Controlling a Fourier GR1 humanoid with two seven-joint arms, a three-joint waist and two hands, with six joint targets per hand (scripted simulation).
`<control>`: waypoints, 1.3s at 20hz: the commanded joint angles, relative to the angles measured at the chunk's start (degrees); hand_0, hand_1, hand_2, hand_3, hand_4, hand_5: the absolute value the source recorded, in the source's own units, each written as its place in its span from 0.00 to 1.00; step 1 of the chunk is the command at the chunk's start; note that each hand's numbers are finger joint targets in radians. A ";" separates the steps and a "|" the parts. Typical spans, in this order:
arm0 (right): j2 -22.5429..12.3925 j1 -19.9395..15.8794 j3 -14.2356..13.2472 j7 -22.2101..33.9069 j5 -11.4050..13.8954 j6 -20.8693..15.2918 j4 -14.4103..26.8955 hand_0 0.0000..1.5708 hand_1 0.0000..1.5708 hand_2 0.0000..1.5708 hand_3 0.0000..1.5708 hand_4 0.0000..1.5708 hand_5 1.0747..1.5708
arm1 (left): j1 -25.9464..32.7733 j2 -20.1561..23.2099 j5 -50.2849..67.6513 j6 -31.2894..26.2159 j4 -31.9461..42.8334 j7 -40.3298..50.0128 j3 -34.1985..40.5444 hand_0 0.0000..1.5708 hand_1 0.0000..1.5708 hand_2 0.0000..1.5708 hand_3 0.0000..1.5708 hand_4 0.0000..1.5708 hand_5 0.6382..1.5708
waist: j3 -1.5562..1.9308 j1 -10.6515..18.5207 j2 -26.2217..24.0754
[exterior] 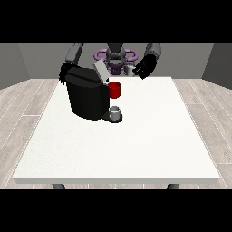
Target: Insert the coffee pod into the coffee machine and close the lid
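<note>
A black coffee machine (85,97) stands on the white table (136,145) at the back left. Its grey lid (99,70) is tilted up and open. A red pod holder (114,89) juts from the machine's front, above a small grey cup (116,112) on the drip tray. The hand at the view's right (144,69) is raised over the table's far edge, right of the lid, and holds a small pale coffee pod (130,70). The hand at the view's left (65,72) sits behind the machine's top left corner and is partly hidden by it.
The robot's torso (116,56) stands behind the table's far edge. Wooden floor surrounds the table. White tabletop stretches in front of and to the right of the machine.
</note>
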 commanded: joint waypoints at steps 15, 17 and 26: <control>-3.05 -5.18 1.09 -2.52 -1.57 7.78 -1.36 0.00 0.00 0.00 0.00 0.00 1.00 | -14.51 3.40 3.82 2.24 3.00 6.13 8.45 0.90 0.90 0.92 0.87 0.41 1.00 | 0.00 -6.59 10.48; -2.66 -8.68 -0.12 -5.63 -2.97 9.19 1.55 0.00 0.00 0.00 0.00 0.00 1.00 | -18.17 3.68 4.45 1.98 1.94 6.98 8.91 0.94 0.94 0.94 0.86 0.41 1.00 | 0.03 -5.03 13.70; -3.92 -13.52 -1.22 -7.01 -2.53 9.57 5.53 0.00 0.00 0.00 0.00 0.15 1.00 | -24.88 4.50 5.56 3.76 4.23 10.71 10.99 0.93 0.93 0.94 0.89 0.38 1.00 | 0.04 -6.53 17.77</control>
